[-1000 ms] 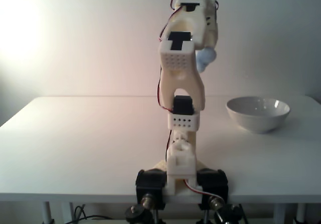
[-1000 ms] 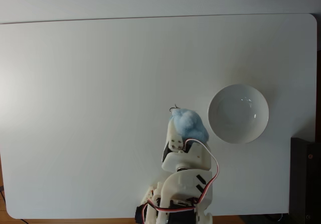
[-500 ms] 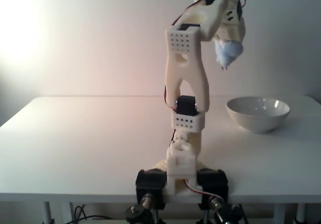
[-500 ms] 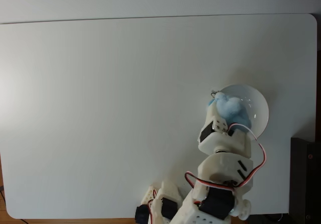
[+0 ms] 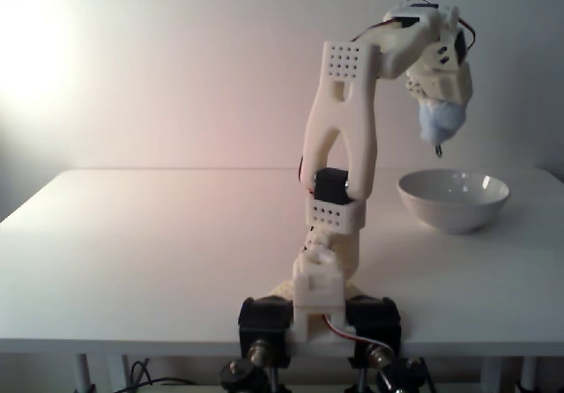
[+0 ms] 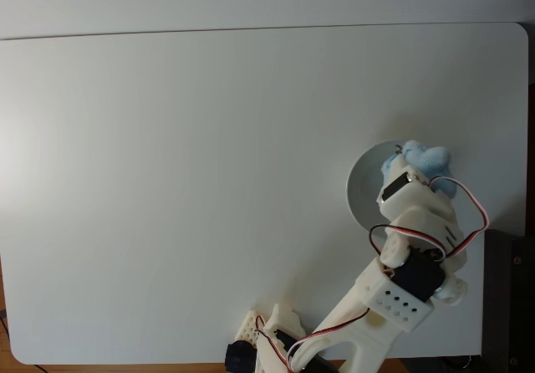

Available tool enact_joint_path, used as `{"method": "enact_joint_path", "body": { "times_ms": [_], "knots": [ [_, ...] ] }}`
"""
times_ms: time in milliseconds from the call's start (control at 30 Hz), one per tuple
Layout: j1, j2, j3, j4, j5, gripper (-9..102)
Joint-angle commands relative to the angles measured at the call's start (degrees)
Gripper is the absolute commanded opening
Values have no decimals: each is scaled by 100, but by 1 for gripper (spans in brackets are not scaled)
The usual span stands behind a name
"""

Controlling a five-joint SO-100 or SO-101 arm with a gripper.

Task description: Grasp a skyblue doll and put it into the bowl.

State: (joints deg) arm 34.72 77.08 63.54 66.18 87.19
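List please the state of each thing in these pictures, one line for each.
Pincer: shut on the skyblue doll, raised, pointing down.
Skyblue doll: held in the air above the bowl, not inside yet.
Bowl: upright on the table, nothing seen inside.
Table: bears the bowl and the arm's base.

The white arm [image 5: 339, 159] rises from its base at the table's near edge and leans toward 1 o'clock in a fixed view, its upper link bending over at the top so the wrist points down. The gripper [image 5: 440, 127] hangs at the end, its fingers closed around the skyblue doll [image 5: 438, 120]. In a fixed view from above, the arm [image 6: 393, 293] reaches from 6 o'clock toward 1 o'clock, the gripper [image 6: 414, 162] at its tip.
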Motion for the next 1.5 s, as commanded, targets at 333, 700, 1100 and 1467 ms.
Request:
{"method": "enact_joint_path", "body": {
  "times_ms": [333, 700, 1100, 1467],
  "knots": [
    [360, -765, -431, -105, 35, 0],
    [343, -1310, -439, -105, 35, 0],
    [299, -1362, -439, -44, 9, 1],
    [352, -1292, -448, -26, -9, 28]
  ]
}}
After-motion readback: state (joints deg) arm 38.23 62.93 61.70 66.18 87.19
